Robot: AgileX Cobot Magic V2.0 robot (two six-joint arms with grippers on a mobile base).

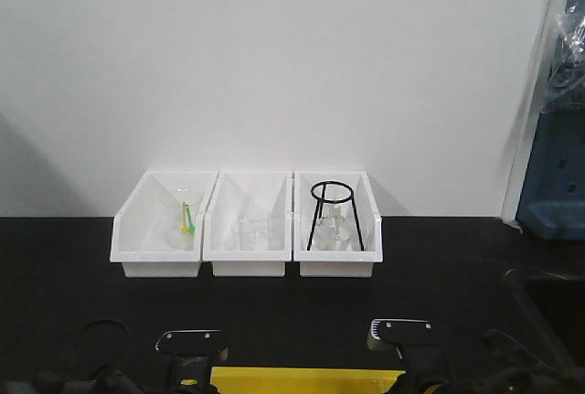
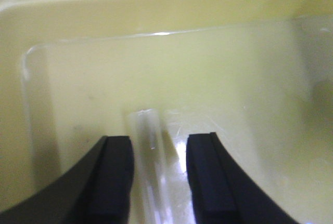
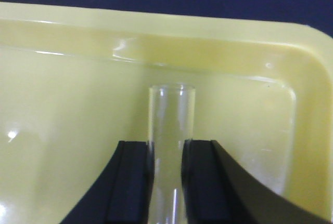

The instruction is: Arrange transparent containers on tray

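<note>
The yellow tray (image 1: 306,378) shows at the bottom edge of the front view, with both arms over it. In the left wrist view a transparent container (image 2: 148,151), a slim clear tube, lies on the tray floor (image 2: 156,57). My left gripper (image 2: 158,146) is open around it: the tube rests against the left finger (image 2: 117,172) and a gap separates it from the right one. In the right wrist view my right gripper (image 3: 167,148) is shut on another clear tube (image 3: 171,112). Its round rim points toward the tray's far wall (image 3: 156,42).
Three white bins (image 1: 155,229) (image 1: 249,234) (image 1: 336,257) stand in a row against the back wall on the black tabletop. They hold glass beakers (image 1: 183,220), and the right one also holds a black ring stand (image 1: 334,216). A blue object (image 1: 553,175) stands at the far right.
</note>
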